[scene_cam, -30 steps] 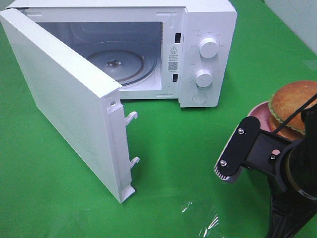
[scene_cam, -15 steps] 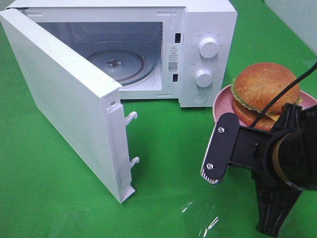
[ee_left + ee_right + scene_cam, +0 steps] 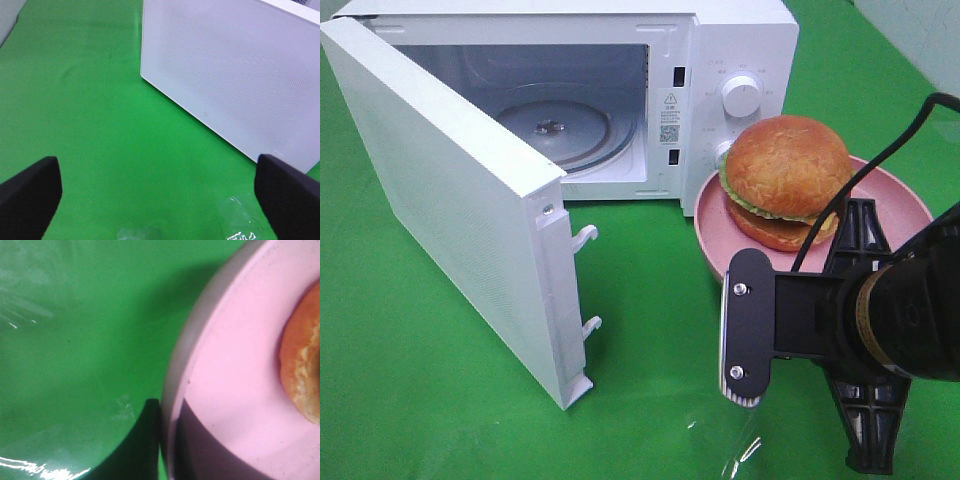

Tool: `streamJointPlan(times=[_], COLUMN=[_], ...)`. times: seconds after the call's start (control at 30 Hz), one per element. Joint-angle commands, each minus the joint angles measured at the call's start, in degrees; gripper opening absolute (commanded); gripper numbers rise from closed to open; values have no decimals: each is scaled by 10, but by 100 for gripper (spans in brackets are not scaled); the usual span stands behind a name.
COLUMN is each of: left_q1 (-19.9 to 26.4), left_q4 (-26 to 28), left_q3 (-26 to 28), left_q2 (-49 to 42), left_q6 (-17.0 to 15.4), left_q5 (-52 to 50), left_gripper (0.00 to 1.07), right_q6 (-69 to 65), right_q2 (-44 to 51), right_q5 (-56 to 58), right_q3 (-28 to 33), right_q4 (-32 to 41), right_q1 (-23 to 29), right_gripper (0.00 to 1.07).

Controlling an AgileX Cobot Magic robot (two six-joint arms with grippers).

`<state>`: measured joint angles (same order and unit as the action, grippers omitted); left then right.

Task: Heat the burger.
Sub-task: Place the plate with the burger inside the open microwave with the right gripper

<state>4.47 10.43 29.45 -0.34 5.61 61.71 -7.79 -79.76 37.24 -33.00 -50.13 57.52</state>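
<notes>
Burger (image 3: pixel 785 180) beside microwave (image 3: pixel 740 40)
Right pincer (image 3: pixel 162 440) pinched the plate (image 3: pixel 715 235) rim; open cavity (image 3: pixel 560 120) lay at ten o'clock; left pincer (image 3: pixel 160 187) spread

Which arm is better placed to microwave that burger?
Right. The right gripper is shut on the pink plate carrying the burger, beside the open microwave. The left gripper hangs open, empty, outside the door.

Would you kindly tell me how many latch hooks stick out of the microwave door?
2: the upper hook partway down the door's free edge, the lower hook near its bottom corner.
</notes>
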Motion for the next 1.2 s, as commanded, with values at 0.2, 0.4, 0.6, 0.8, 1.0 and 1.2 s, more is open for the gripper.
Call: streamJointPlan(times=[0.2,0.4,0.6,0.8,1.0,1.2], left_q1=[2,2,2,2,2,2], left_q4=[2,2,2,2,2,2], left_q3=[1,1,1,1,1,1], left_q2=[-9,-9,-9,-9,-9,-9], left_q6=[-3,-3,-3,-3,-3,-3], left_q5=[-5,-5,-5,-5,-5,-5], left_gripper=[96,96,96,96,96,96], right_q6=[138,230,340,446,627,806], right_q2=[3,3,3,3,3,3], right_q5=[-69,-111,-157,-180,-226,-237], right_q3=[-1,-1,-1,-1,-2,-2], right_q4=[-34,-5,53,109,218,320], right_q1=[-1,-6,-60,-103,-164,-187], right_gripper=[0,0,0,0,0,0])
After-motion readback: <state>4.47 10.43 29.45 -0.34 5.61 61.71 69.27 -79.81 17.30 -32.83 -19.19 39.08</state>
